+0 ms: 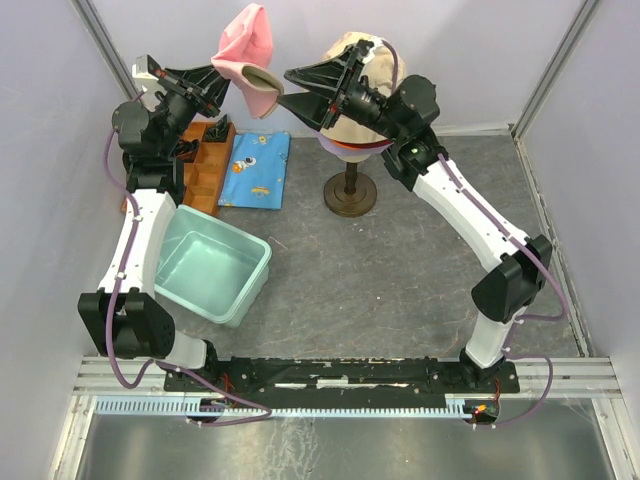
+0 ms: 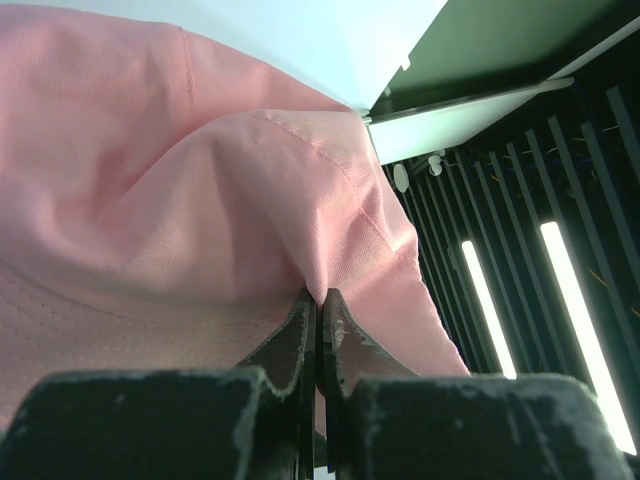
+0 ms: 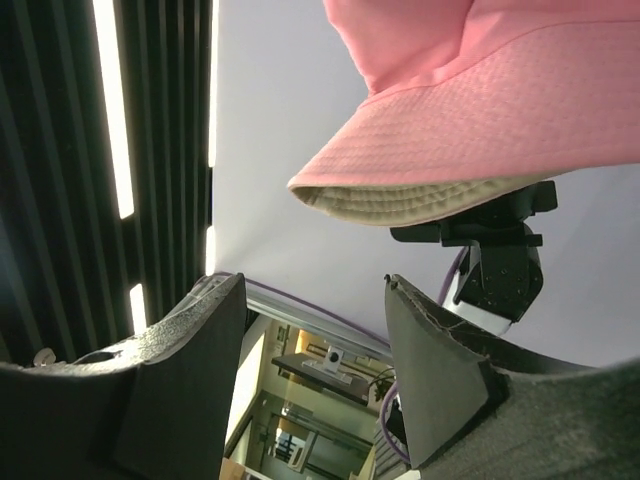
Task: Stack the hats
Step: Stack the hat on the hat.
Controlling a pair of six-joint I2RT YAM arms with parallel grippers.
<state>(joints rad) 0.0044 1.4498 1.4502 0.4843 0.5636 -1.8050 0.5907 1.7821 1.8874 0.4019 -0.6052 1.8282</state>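
- Mannequin (image 1: 350, 190) on its dark stand serves as the landmark. The cream-beige hat (image 1: 343, 48) sits on its head, pulled well down.
- Under that hat's brim, at the mannequin's neck, thin edges of a dark red hat (image 1: 372, 147) and a lavender hat (image 1: 328, 142) show. How those two lie beneath it cannot be told.
- The pink hat (image 1: 250, 55) hangs in the air just left of the mannequin's head, at about the same height and not touching it.
- The left gripper (image 2: 318, 300), on the far side of the pink hat from the mannequin, is clamped on that hat. Its wrist view shows both fingers pressed together on a fold of pink cloth, with the rest of the hat bunched above them.
- The right gripper (image 3: 315, 283) lies between the pink hat and the mannequin's head, pointing away from the mannequin toward the hat's brim.
- Its jaws stand apart with nothing between them. In its wrist view the pink brim, pale on its underside, hangs above and beyond the fingertips.
- The right arm crosses in front of the mannequin's head and hides part of the cream-beige hat.
- A blue patterned cloth (image 1: 258, 168) lies flat just left of the mannequin's base.
- A wooden organiser (image 1: 205, 165) sits beside the cloth, on the side away from the mannequin.
- A teal tub (image 1: 190, 240) sits left of the mannequin and nearer the arm bases.
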